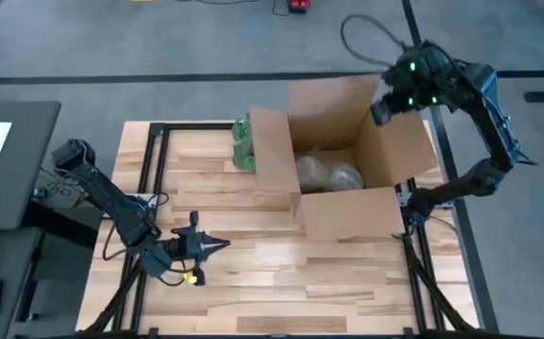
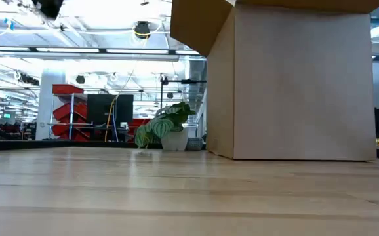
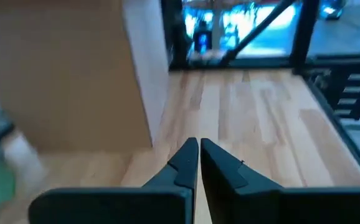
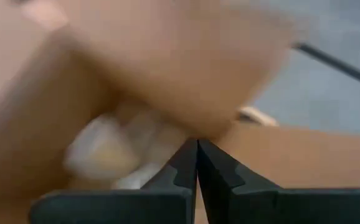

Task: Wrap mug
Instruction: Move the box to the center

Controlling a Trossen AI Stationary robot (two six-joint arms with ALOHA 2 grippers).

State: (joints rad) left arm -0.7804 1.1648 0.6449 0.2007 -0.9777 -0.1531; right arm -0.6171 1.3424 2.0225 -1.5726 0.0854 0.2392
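Above the desk (image 1: pixel 272 273), the high view shows one open cardboard box (image 1: pixel 347 212) with pale crumpled wrapping (image 1: pixel 328 172) lying inside it; the low view shows only the box's closed outer wall and two open flaps, so the contents are hidden there. No view shows a bare mug; whether it sits inside the wrapping cannot be told.

One green plant (image 2: pixel 163 128) in a white pot stands on the desk just beside the box. The low view shows its leaves and pot, while the high view shows only a green patch at the box's left flap.

The left claw (image 1: pixel 223 245) rests low over the desk's near-left part, well apart from the box, fingers pressed together and holding nothing; the left wrist view confirms this. The right claw (image 1: pixel 382 113) hangs over the box's far-right corner. The right wrist view shows its fingers closed and empty, with the blurred wrapping beyond.

The desk is light wood planks on a black frame. The room behind holds red racks, ceiling lights and screens.
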